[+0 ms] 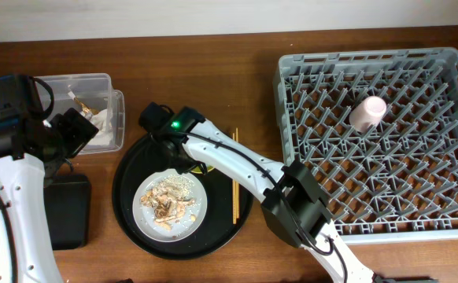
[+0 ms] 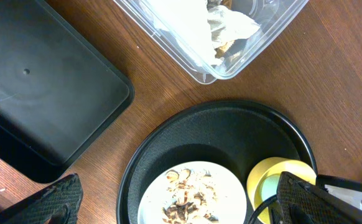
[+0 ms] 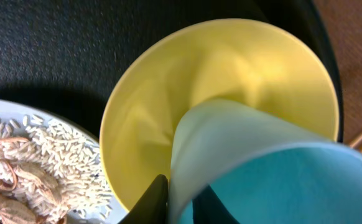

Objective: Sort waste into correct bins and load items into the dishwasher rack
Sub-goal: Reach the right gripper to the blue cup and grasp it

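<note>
The light-blue cup (image 3: 280,180) filled the lower right of my right wrist view. Its base and far side were cut off, and it was tipped over the smooth yellow saucer (image 3: 168,112). The right end effector (image 3: 176,204) showed only as dark tips on either side of the cup's pale wall, pinching it. From overhead, the arm hid both cup and saucer.

The saucer sat inside the round black tray (image 1: 131,181), just beside the plate (image 1: 193,224) of rice scraps (image 1: 164,206). Thin wooden chopsticks (image 1: 234,189) lay along the tray's right edge.

The left end effector (image 2: 184,205) hung spread wide, its fingers (image 2: 56,199) cropped by the frame's bottom. Bare wooden worktop (image 1: 213,71) separated the clear box (image 2: 187,62) of crumpled wrappers (image 2: 224,28) from the matte shallow black tray (image 2: 38,106).

Well apart to the right, the pink cup (image 1: 368,112) lay among the pegs of the grey rack (image 1: 418,196).
</note>
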Controlling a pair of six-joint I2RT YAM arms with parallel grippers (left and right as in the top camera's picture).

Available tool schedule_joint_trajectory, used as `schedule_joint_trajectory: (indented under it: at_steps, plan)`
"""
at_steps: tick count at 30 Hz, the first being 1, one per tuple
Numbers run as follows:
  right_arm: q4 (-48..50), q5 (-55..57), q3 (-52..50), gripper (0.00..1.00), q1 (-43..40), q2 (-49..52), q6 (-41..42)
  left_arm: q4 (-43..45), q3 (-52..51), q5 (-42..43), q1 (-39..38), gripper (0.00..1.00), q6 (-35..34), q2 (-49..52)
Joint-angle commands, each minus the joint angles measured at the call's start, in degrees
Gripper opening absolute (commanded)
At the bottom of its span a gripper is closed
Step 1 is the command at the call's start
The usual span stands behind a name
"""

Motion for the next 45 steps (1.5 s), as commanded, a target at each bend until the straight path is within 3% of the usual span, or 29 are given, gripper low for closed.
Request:
schedule_joint_trajectory:
  at_steps: [1,10,13,17,19,23,29,34,38,42,45]
  plan:
    - [-3.50,1.49,7.37,0.11,-0.46,-2.12,0.35,-0.09,0.17,-0.20,0.13,0.99,-0.33,0.02]
    - [-25.51,6.25,32.94,0.04,-8.04,-4.83,3.39,-0.09,0.17,-0.20,0.13,0.99,-0.33,0.02]
    - [-25.73,-8.31,37.90,0.04,-12.39,-5.90,-2.78,-0.09,0.17,-0.20,0.13,1.00,-0.33,0.02]
    - [-26.29,-18.18,37.33,0.23,-13.77,-5.79,-6.62,-0.09,0.17,-0.20,0.13,0.99,-0.33,0.02]
    - [-25.75,-17.88,34.84,0.42,-11.89,-4.63,-6.82,-0.09,0.17,-0.20,0.13,0.99,-0.33,0.02]
    - [-21.33,-16.09,27.30,0.55,-8.81,-3.63,-5.16,-0.09,0.17,-0.20,0.13,0.99,-0.33,0.02]
    - [-7.61,-13.55,10.27,0.65,-4.74,-3.63,-5.33,-0.09,0.17,-0.20,0.13,0.99,-0.33,0.02]
    - [0.57,-8.02,0.15,0.66,-2.16,-3.63,-2.36,-0.09,0.17,-0.20,0.13,0.99,-0.33,0.02]
    - [2.03,-5.81,-1.31,0.66,-1.60,-3.63,-2.25,-0.09,0.17,-0.20,0.13,0.99,-0.33,0.02]
    - [2.08,-5.88,-1.31,0.45,-1.49,-3.63,-1.16,-0.09,0.17,-0.20,0.13,0.99,-0.33,0.02]
    - [2.23,-6.21,-1.66,0.43,-1.33,-3.61,-1.16,-0.09,0.17,-0.20,0.13,0.99,-0.33,0.02]
